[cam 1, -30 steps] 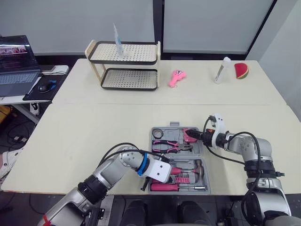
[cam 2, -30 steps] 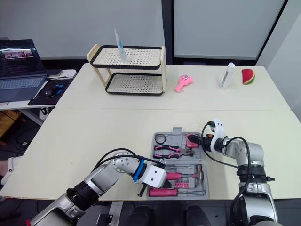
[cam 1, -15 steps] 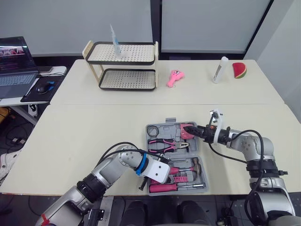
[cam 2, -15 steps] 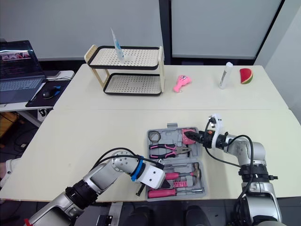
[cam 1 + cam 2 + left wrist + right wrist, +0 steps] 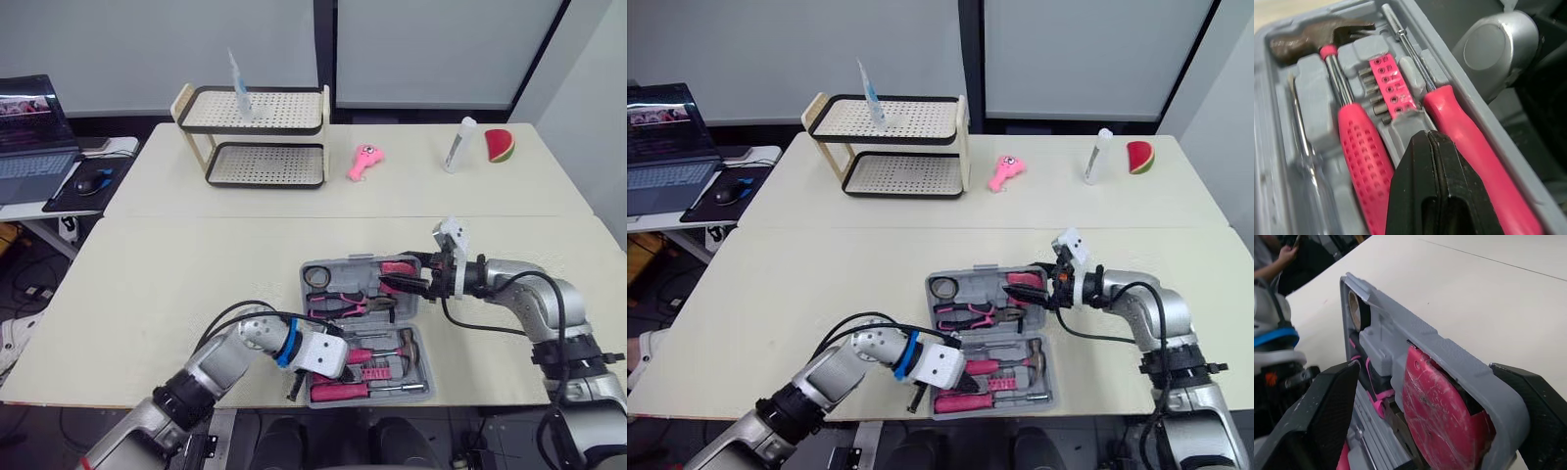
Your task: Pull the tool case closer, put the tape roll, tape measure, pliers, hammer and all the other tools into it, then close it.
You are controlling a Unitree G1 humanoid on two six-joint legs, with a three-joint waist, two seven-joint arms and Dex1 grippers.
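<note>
Tool case (image 5: 345,274) lies open in the lower middle of the head view, near the front edge of the desk (image 5: 176,284); its far half stands tilted up from the desk, its near half lies flat. The tape roll (image 5: 315,277) and pink tape measure (image 5: 397,267) sit in the tilted half, with the pliers (image 5: 348,302) just below them; the hammer (image 5: 1359,147) and a red-handled screwdriver (image 5: 1474,147) lie side by side in the flat half, a strip of pink bits between them. The right gripper (image 5: 1425,366) reaches in from the right of the frame to the tilted half's corner by the tape measure; its fingers (image 5: 1327,406) are spread wide, one on each side of the grey rim. The left gripper (image 5: 1427,142) hangs low over the flat half's lower-left corner; its fingers are pressed together with nothing between them. A two-tier rack (image 5: 255,137) stands at upper left; a pink toy (image 5: 364,162), a white bottle (image 5: 458,145) and a watermelon slice (image 5: 500,145) lie along the top.
</note>
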